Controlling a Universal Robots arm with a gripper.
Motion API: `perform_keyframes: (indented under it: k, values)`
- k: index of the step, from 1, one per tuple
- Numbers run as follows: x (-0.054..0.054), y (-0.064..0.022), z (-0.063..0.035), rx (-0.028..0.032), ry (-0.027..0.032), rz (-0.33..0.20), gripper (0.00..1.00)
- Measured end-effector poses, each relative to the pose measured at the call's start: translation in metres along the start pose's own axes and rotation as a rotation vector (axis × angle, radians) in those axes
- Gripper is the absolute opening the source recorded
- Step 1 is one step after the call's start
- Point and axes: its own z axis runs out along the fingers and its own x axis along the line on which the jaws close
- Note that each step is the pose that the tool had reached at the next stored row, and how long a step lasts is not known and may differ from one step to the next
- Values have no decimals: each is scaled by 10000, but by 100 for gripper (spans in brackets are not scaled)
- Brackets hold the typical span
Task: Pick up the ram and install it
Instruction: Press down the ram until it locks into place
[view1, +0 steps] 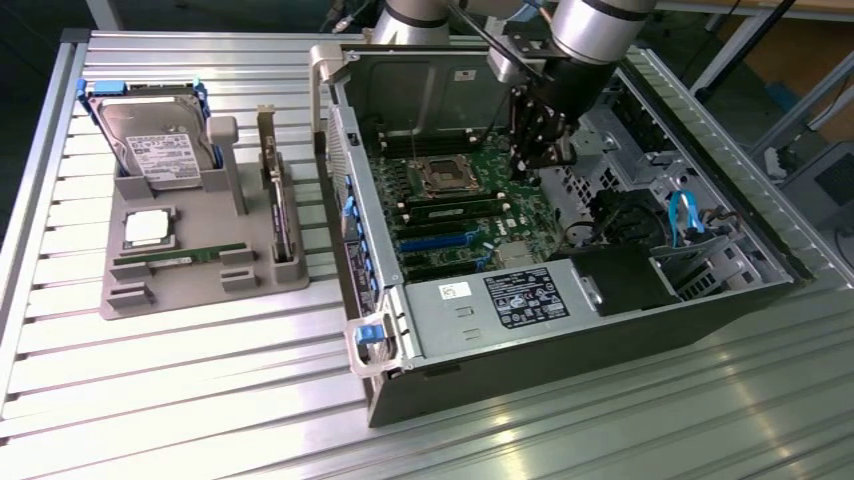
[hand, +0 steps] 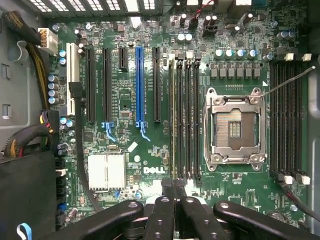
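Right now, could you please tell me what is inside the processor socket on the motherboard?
The processor socket is empty: its bare contact field shows, and nothing covers it.

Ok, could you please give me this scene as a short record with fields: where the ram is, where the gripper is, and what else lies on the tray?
ram: lying flat in the grey tray, not picked up
gripper: shut, holding nothing, above the motherboard
motherboard place: inside the open computer case
processor socket: empty
other tray items: hard drive, processor chip, expansion card standing upright
tray place: at the exterior view's left of the case
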Motion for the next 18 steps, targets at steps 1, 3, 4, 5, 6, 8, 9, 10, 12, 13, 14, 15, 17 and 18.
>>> perform_keyframes:
  k: [1,3,4,5,6,8,9,10,12,13,14,15,17,18]
  values:
    - [0,0,13,-1,6,0,10]
    - [-1,-2,36,-4,20,1,10]
    - [-1,-2,47,-6,27,1,10]
    - [-1,-3,59,-8,34,1,10]
    - [-2,-3,70,-9,37,1,10]
    - [-2,-4,91,-10,41,2,10]
    - [-2,-4,101,-11,43,2,10]
    - [-3,-5,110,-12,46,2,10]
    - [-3,-6,132,-12,49,2,10]
    - [-3,-7,146,-13,50,2,10]
    - [-4,-7,159,-13,50,2,10]
    - [-4,-8,176,-13,50,2,10]
    - [-4,-9,200,-13,49,2,10]
    - [-5,-10,217,-13,50,2,10]
